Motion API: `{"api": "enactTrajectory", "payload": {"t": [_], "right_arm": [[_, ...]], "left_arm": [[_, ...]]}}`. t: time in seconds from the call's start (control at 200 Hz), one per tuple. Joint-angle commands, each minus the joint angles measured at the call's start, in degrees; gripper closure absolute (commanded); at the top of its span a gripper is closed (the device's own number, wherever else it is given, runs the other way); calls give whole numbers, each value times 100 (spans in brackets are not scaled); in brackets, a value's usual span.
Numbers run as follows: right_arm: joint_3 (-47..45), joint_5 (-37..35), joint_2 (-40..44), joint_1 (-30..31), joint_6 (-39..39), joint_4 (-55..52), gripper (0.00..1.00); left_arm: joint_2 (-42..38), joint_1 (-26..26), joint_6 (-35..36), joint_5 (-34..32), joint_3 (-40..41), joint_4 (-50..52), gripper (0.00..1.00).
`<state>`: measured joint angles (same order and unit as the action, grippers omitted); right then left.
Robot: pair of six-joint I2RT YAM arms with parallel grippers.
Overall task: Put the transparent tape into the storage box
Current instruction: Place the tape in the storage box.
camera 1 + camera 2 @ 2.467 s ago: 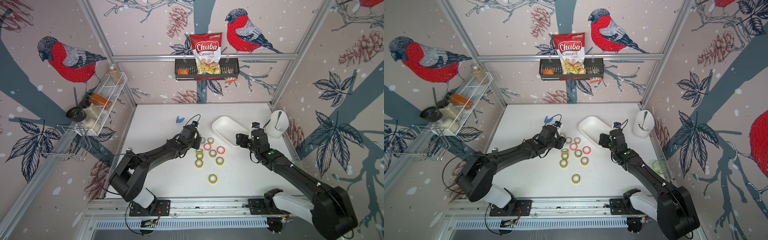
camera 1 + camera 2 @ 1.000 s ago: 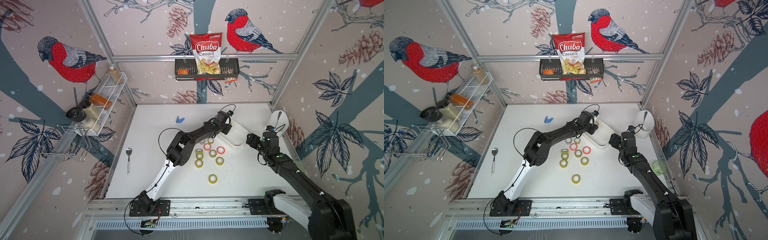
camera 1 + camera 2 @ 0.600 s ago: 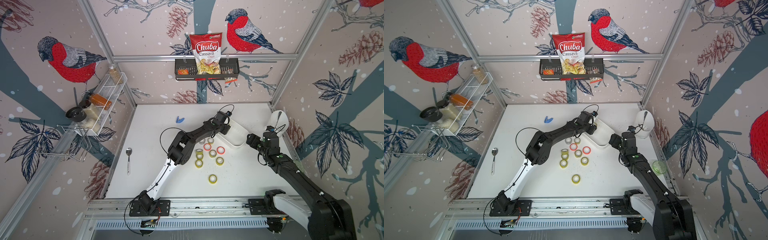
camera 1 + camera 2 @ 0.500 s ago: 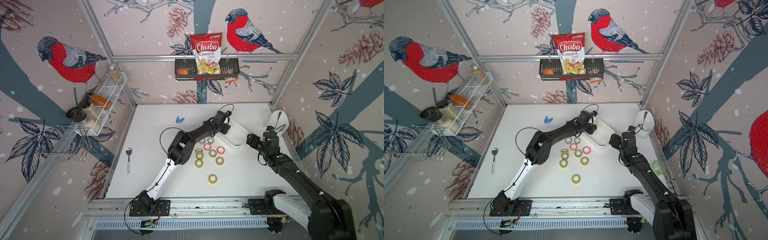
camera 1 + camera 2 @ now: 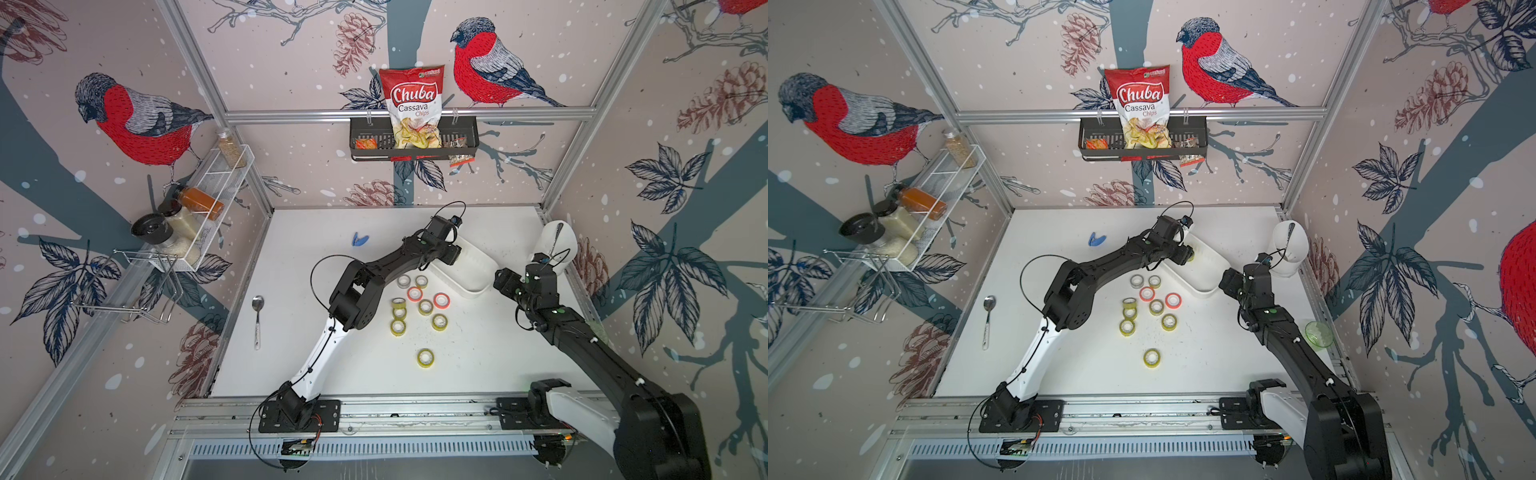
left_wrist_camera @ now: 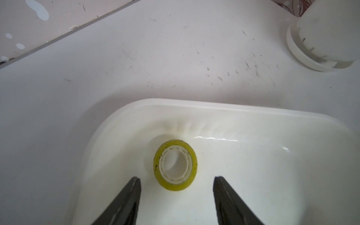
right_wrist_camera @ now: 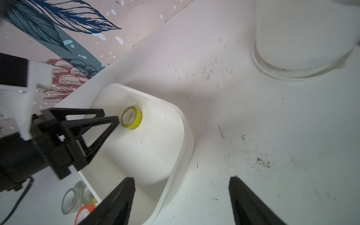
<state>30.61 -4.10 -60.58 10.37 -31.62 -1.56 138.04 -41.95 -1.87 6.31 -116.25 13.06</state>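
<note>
Roll of yellowish transparent tape [image 6: 175, 165] sits in shallow white plastic storage box [image 6: 214, 106], near end wall; left gripper [image 6: 177, 177] parted, roll free; right gripper [image 7: 181, 178] parted, empty; likely light, stiff, slick; pinch across rim.

Bullfinch wallpaper [image 5: 141, 124] with pine cones and dark leaves covers the walls, framed by aluminium rails [image 5: 407, 113]. Beyond the left claw [image 5: 456, 254] a black wall basket [image 5: 467, 135] hangs; around the claw spreads a scuffed white tabletop [image 5: 299, 249].

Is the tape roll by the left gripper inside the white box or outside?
Inside. The tape roll sits within the box walls, apart from the open left gripper.
</note>
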Motion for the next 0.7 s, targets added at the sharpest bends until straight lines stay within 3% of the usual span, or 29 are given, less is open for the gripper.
{"api": "enactTrajectory", "payload": {"t": [0.0, 0.41, 0.695], "right_arm": [[115, 85, -180, -9, -165, -98, 23], [645, 446, -1096, -4, -667, -211, 48], [854, 533, -1679, -9, -585, -284, 58]], "left_arm": [[-670, 3, -255, 145, 522, -349, 36], [-2799, 12, -902, -308, 3412, -949, 36], [-3659, 12, -1049, -749, 4710, -1036, 36]]}}
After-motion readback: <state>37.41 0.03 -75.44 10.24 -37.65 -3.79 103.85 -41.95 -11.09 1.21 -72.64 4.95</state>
